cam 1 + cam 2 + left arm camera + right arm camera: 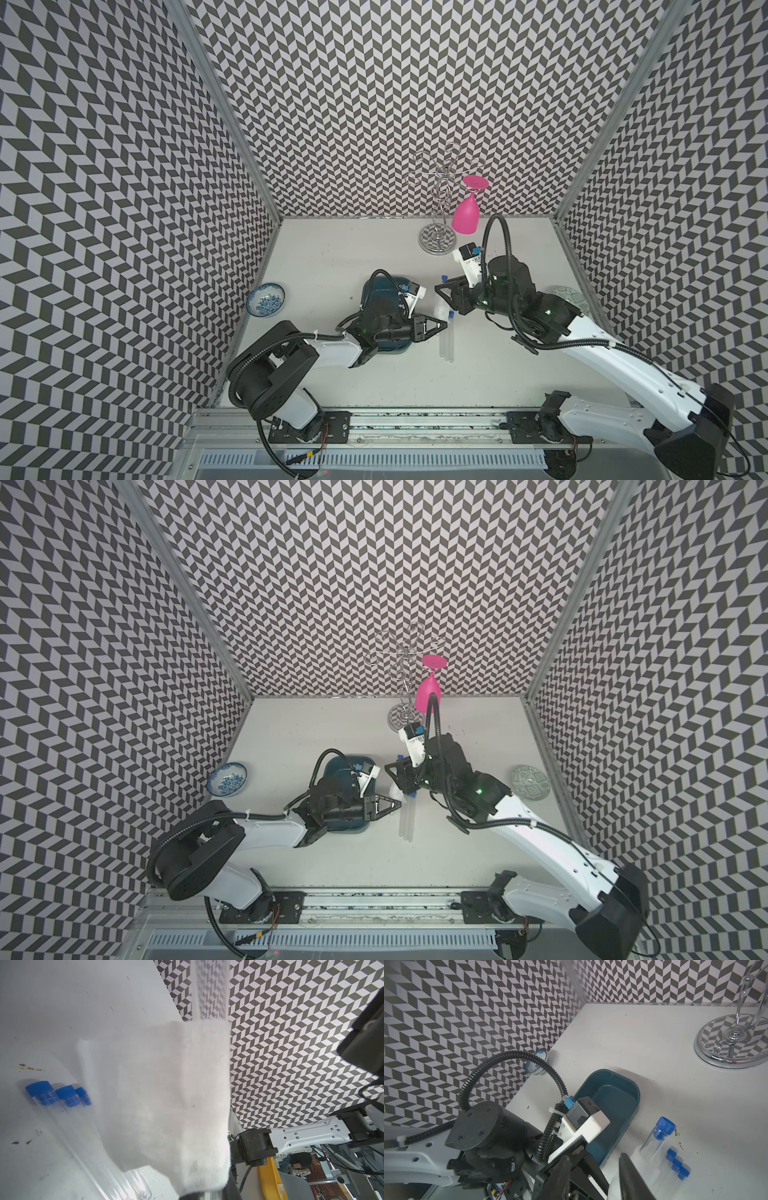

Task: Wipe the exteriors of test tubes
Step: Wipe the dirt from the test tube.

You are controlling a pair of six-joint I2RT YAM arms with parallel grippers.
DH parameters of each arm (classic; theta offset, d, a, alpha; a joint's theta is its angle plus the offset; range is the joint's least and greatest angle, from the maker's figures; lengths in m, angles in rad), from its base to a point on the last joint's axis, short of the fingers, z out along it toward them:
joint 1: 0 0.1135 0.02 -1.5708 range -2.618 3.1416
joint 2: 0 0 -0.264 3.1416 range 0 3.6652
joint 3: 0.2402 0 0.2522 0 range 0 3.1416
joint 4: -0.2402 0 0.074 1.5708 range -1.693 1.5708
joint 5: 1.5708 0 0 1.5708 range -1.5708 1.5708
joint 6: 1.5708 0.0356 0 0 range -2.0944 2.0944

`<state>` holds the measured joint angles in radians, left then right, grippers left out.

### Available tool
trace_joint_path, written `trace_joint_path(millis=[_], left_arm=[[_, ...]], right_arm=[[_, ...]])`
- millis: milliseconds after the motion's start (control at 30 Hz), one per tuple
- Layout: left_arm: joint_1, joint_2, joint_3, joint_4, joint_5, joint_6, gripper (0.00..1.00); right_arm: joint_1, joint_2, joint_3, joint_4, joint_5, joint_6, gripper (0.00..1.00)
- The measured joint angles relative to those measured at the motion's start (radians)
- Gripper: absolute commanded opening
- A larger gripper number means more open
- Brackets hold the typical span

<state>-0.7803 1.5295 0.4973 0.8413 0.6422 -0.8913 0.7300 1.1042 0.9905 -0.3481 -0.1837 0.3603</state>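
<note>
My left gripper (444, 326) is shut on a white tissue wad (166, 1095), and one test tube (654, 1138) runs through the wad. Its blue cap (444, 277) sticks out on the far side. Three more clear, blue-capped test tubes (446, 345) lie side by side on the table just under the wad, seen also in the left wrist view (68, 1118). My right gripper (595, 1157) is open next to the capped end of the wrapped tube, with nothing between its fingers. The wad hides the left jaws in the left wrist view.
A teal tray (612, 1093) lies under my left wrist. At the back stands a chrome wire rack (436, 243) with a pink glass (465, 214) hanging from it. A blue-and-white bowl (266, 300) is at the left wall and a patterned plate (530, 781) at the right.
</note>
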Motion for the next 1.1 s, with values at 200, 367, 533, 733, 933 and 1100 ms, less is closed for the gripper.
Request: trace_joint_path(millis=[200,367,533,733,933,1100], left_arm=[[0.0,0.0,0.0,0.004,0.0,0.0,0.1],[0.0,0.0,-0.006,0.003,0.0,0.0,0.1],[0.0,0.0,-0.006,0.003,0.0,0.0,0.1],[0.004,0.0,-0.006,0.006,0.0,0.0,0.1],[0.011,0.0,-0.006,-0.007,-0.025,-0.001,0.1],[0.011,0.0,-0.006,-0.007,-0.026,0.0,0.1]], right_arm=[[0.0,-0.043,-0.219,0.127,-0.032,0.147,0.38],[0.0,-0.044,-0.341,0.237,-0.065,0.253,0.37],[0.0,-0.042,-0.365,0.325,-0.063,0.299,0.25],[-0.023,0.007,-0.366,0.401,-0.031,0.302,0.19],[-0.074,0.077,-0.346,0.468,-0.063,0.284,0.2],[-0.127,0.132,-0.267,0.465,-0.089,0.24,0.2]])
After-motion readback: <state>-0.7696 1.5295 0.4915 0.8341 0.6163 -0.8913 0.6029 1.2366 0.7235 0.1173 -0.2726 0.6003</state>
